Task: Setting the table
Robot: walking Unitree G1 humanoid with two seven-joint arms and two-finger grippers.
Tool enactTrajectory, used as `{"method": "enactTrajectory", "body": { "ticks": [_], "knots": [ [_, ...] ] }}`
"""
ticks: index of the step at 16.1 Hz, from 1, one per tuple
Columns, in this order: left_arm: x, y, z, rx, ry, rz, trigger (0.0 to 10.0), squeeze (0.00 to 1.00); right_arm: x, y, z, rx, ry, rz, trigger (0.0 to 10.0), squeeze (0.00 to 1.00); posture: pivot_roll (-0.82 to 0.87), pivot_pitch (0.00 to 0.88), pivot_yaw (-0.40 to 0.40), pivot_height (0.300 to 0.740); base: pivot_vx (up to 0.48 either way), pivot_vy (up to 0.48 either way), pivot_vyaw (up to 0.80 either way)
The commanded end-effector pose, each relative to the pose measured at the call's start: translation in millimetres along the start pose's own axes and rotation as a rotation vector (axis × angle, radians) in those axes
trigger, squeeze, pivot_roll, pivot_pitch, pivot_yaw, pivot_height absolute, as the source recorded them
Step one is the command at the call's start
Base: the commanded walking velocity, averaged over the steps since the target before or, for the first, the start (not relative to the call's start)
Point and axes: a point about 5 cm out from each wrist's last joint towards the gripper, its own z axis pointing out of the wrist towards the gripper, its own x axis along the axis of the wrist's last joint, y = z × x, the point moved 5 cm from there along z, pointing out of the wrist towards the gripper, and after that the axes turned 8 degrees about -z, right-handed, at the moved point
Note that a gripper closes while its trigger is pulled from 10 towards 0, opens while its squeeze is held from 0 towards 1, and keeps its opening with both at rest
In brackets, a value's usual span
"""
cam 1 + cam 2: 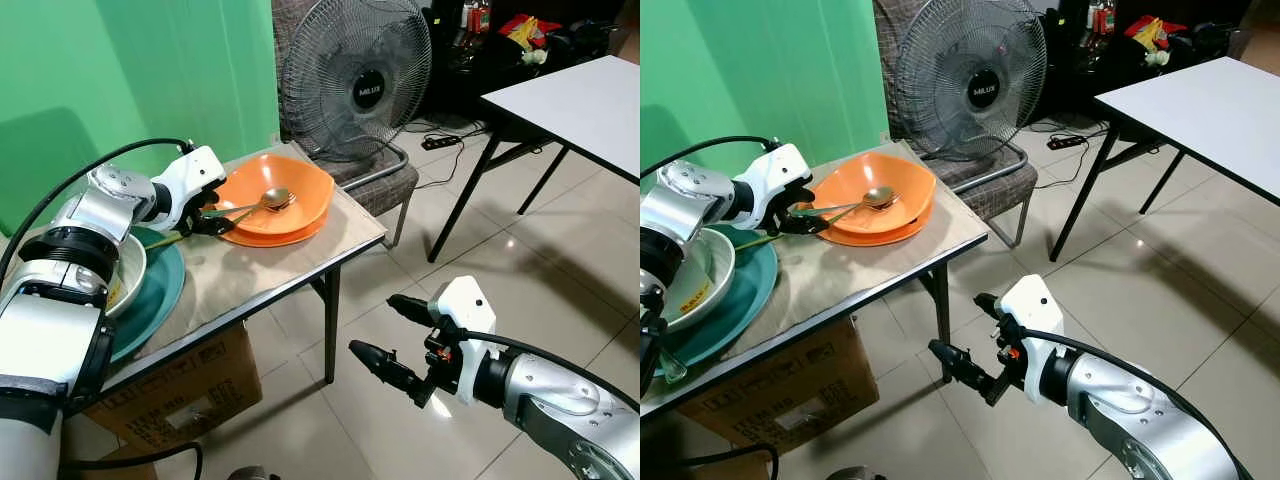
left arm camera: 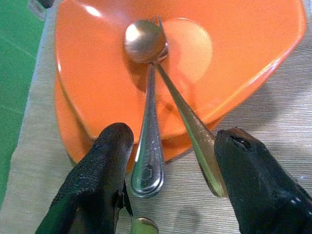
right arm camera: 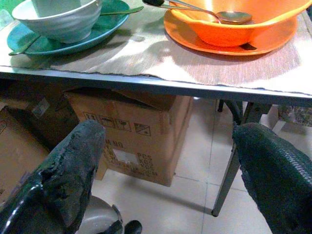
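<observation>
An orange bowl sits on an orange plate at the far end of the small table. In the bowl lie a spoon and a fork, their handles sticking out over the rim. My left gripper is open at that rim, its fingers either side of both handles and not closed on them. A white bowl stands on a teal plate at the table's near end. My right gripper hangs open and empty a little above table height, in front of the table.
A cardboard box sits under the table. A standing fan is behind the table on a chair. A white table stands at the right. A thin green-handled utensil lies on the teal plate. Tiled floor lies between the two tables.
</observation>
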Motion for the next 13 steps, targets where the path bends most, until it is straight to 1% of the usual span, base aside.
{"method": "enactTrajectory", "body": {
  "ticks": [1,2,3,4,5,7,8,9,10,13],
  "knots": [
    [17,-9.2,-7.7,0.04,0.046,-0.007,10.0,0.0,7,3.2,-4.2,-0.02,0.017,-0.033,10.0,0.0,-0.08,0.0,0.047,0.74,0.0,0.0,0.0],
    [19,-9.7,-8.4,0.041,0.051,-0.012,10.0,0.0,7,3.0,-4.3,-0.021,0.017,-0.033,10.0,0.0,-0.08,0.0,0.048,0.74,0.0,0.0,0.0],
    [23,-8.5,-9.8,0.024,0.062,-0.037,10.0,0.16,7,2.8,-4.5,-0.021,0.017,-0.033,10.0,0.0,-0.08,0.0,0.049,0.74,0.0,0.0,0.0],
    [24,-4.9,-10.7,-0.008,0.055,-0.059,10.0,1.0,6,2.5,-4.7,-0.022,0.017,-0.032,10.0,0.0,-0.08,0.0,0.049,0.74,0.0,0.0,0.0],
    [23,-1.2,-10.6,-0.032,0.045,-0.056,10.0,1.0,7,2.2,-4.6,-0.022,0.018,-0.031,10.0,0.0,-0.08,0.0,0.052,0.74,0.0,0.0,0.0],
    [20,11.8,-8.1,-0.095,0.026,-0.057,10.0,1.0,6,2.0,-4.5,-0.021,0.018,-0.027,10.0,0.0,-0.07,0.0,0.05,0.74,0.0,0.0,0.0],
    [13,14.2,-6.2,-0.091,-0.005,-0.049,10.0,1.0,6,2.0,-4.1,-0.02,0.017,-0.026,10.0,0.0,-0.07,0.0,0.047,0.74,0.0,0.0,0.0],
    [4,14.1,-5.3,-0.077,-0.042,-0.038,10.0,0.69,6,1.3,-3.8,-0.016,0.016,-0.025,10.0,0.0,-0.07,0.0,0.047,0.74,0.0,0.0,0.0],
    [-5,14.4,-4.9,-0.07,-0.078,-0.04,10.0,0.0,6,0.6,-3.6,-0.011,0.017,-0.024,10.0,0.0,-0.07,0.0,0.047,0.74,0.0,0.0,0.0],
    [-16,20.2,-5.5,-0.085,-0.113,-0.064,10.0,0.0,5,-0.4,-3.3,-0.007,0.015,-0.021,10.0,0.0,-0.07,0.0,0.047,0.74,0.0,0.0,0.0]
  ]
}}
